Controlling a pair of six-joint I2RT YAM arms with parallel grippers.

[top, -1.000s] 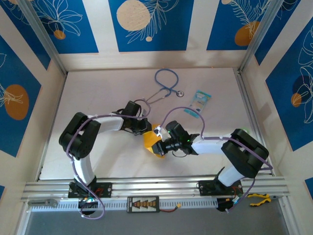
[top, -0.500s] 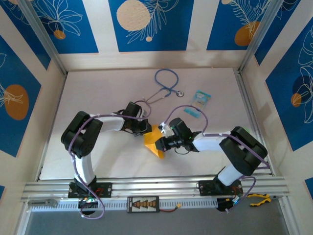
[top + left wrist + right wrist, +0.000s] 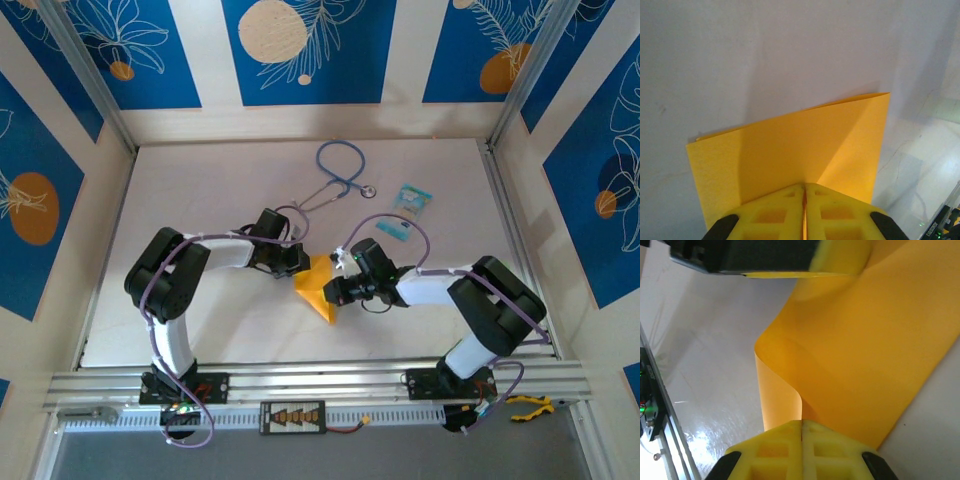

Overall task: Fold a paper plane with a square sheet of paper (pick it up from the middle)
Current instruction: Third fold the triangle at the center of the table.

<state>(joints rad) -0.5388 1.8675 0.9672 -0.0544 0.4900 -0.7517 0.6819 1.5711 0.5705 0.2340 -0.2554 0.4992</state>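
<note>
Overhead view is lit evenly and brightly, soft shadows being thrown on the table [image 3: 200, 200] under the arms [image 3: 165, 275]; in the 2 wrist views a shadow is cast across the square sheet of paper [image 3: 790, 150], and the closest foreground is blurred.

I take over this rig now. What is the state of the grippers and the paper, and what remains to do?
Left gripper: shut on the sheet at its edge.
Right gripper: shut on the sheet too, where it curls.
Sheet: mid-table, doubled over, held between both grippers.
Done: sheet gripped, one fold made.
Left: nose and wing folds; no plane shape yet.
</note>
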